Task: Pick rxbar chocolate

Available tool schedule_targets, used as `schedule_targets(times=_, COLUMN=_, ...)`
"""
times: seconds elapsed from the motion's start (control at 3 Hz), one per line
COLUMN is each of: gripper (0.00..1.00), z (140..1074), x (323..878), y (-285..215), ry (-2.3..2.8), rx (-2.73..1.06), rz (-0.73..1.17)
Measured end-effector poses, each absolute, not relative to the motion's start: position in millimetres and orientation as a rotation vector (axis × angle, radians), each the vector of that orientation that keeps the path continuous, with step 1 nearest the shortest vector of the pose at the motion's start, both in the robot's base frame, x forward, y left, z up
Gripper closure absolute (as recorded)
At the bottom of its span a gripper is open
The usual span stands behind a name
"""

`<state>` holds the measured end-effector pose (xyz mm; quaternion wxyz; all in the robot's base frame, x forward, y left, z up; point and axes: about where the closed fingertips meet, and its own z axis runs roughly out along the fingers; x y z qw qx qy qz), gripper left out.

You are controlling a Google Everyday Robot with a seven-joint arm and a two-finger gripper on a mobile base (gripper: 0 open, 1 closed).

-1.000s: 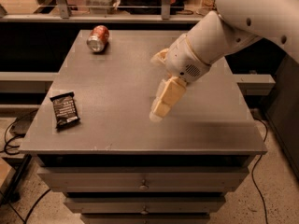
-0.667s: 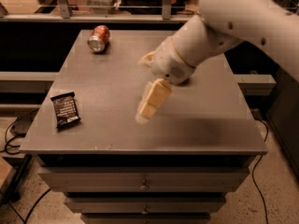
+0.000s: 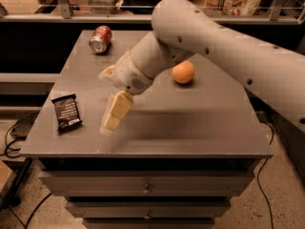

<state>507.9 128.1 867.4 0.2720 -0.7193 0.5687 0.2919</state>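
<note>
The rxbar chocolate (image 3: 66,111) is a flat black wrapper with white lettering, lying near the front left corner of the grey table (image 3: 190,123). My gripper (image 3: 113,119) hangs above the table's front left part, to the right of the bar and apart from it, its pale fingers pointing down and left. It holds nothing that I can see.
A red soda can (image 3: 100,38) lies on its side at the back left of the table. An orange fruit (image 3: 183,72) sits mid-table behind my arm. Drawers run below the table's front edge. Shelving and a rail stand behind the table.
My arm has swung left across the table, bringing the gripper closer to the bar and uncovering the orange fruit. The bar and the can have not moved.
</note>
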Motion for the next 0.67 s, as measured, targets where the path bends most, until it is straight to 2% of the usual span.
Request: schedule_targets(times=0.67, gripper=0.0, z=843, x=498, y=223, ry=1.316, rx=-2.022, rz=0.982)
